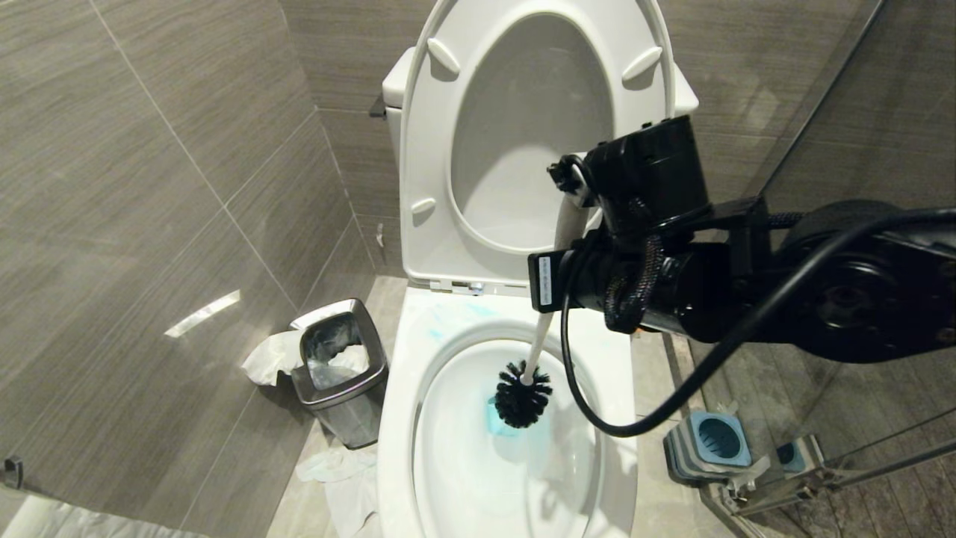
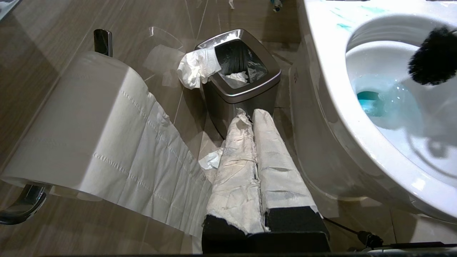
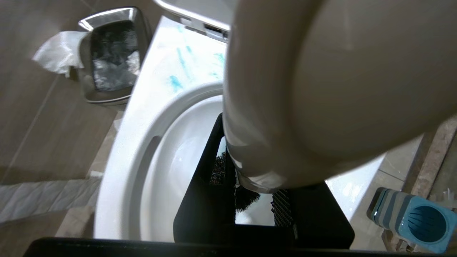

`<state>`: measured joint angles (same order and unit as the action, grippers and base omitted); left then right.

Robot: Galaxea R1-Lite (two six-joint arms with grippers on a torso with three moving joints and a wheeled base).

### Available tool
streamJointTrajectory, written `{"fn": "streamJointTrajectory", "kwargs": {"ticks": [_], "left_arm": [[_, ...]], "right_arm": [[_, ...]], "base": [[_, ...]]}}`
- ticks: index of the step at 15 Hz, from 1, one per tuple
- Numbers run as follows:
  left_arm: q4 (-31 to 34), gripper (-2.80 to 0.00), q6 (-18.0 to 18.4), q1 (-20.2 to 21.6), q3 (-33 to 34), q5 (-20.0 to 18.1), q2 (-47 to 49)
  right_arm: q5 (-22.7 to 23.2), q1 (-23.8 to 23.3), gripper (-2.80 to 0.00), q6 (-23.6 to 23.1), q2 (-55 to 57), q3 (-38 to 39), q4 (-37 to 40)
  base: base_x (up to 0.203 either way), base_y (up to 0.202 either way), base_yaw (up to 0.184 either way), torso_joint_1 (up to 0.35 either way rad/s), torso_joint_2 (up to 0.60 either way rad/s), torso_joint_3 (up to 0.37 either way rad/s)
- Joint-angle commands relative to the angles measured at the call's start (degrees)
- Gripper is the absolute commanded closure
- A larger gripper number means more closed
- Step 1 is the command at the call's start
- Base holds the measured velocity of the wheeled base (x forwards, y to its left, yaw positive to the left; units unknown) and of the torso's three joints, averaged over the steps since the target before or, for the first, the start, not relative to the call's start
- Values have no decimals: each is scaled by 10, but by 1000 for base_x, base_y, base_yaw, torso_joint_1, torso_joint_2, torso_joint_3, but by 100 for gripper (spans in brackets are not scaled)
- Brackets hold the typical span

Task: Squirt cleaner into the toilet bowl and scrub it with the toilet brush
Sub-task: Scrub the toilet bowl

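- Brush work sits with your right gripper (image 1: pixel 571 243): its fingers are closed on the white handle of the toilet brush (image 1: pixel 523 396), which it holds above the back of the toilet bowl (image 1: pixel 399 418).
- Your handle slopes down from that grip into the bowl, and the black bristle head hangs over the tinted water, near the back wall of the basin. You cannot tell from these views whether the bristles touch the water.
- Your right wrist view is mostly filled by the rounded end of the handle, with a little of the bristles showing between the black fingers.
- Cleaner (image 1: pixel 515 437) shows as pale turquoise water at the bottom of the bowl, with teal smears on the flat rim behind the opening.
- Your seat and lid (image 1: pixel 538 142) stand upright against the tank.
- Your left gripper (image 2: pixel 251 117) is held up in the air to the left of the bowl, its two wrapped fingers pressed together with nothing between them, pointing toward the steel waste bin (image 1: pixel 340 373).
- You have crumpled paper hanging over that bin's edge and more paper on the floor beside it.
- Your toilet-paper roll (image 2: pixel 75 121) hangs close to the left wrist, its loose tail trailing down.
- Your blue-and-grey brush holder (image 1: pixel 709 444) stands on the floor on the right of the bowl.
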<state>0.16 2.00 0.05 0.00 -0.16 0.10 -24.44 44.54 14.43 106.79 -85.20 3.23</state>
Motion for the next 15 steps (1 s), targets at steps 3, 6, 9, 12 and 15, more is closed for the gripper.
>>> {"fn": "streamJointTrajectory", "kwargs": {"ticks": [3,6,9,12,15], "left_arm": [[0,0,0,0,0,0,0],[0,0,0,0,0,0,0],[0,0,0,0,0,0,0],[0,0,0,0,0,0,0],[0,0,0,0,0,0,0]], "right_arm": [[0,-24,0,1,99,1,-50],[4,-29,0,0,142,-4,-90],[4,-29,0,-1,179,-10,-120],[1,-40,0,-7,221,-27,-145],[-5,-47,0,-16,255,-28,-172]], "base": [[0,0,0,0,0,0],[0,0,0,0,0,0],[0,0,0,0,0,0],[0,0,0,0,0,0],[0,0,0,0,0,0]]}}
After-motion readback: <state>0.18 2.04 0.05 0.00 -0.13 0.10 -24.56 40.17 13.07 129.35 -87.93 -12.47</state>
